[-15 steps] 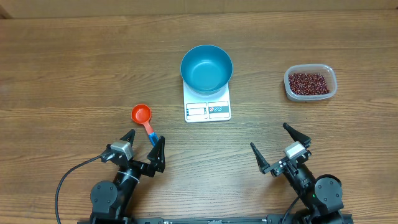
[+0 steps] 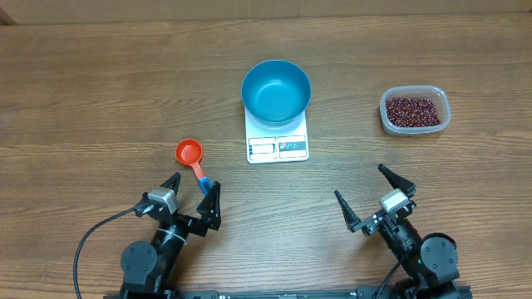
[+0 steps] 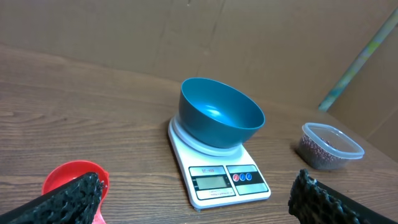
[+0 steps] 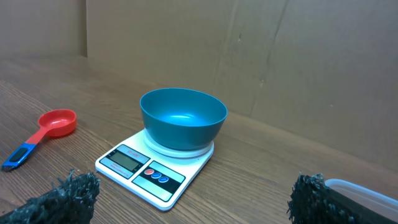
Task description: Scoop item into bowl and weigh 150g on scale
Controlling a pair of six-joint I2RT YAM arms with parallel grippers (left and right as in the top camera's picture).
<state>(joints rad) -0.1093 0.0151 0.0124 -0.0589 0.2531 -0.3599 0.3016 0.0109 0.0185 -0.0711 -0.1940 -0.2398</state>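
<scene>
Both arms raised, nothing scooped yet

We see the left fingers (image 2: 214, 199) spread wide and empty by the red scoop (image 2: 189, 152). The blue bowl (image 2: 276, 90) sits on the white scale (image 2: 278, 147) mid-table (image 2: 100, 91). The right fingers (image 2: 394, 177) are wide open and empty, with the beans (image 2: 413, 110) in a clear tub (image 2: 387, 116) far right.

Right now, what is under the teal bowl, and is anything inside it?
The bowl sits on the white scale. The scale's display edge shows, and most of its platform is hidden beneath the bowl. The bowl's inside looks empty. The beans lie in the clear tub, apart.
</scene>
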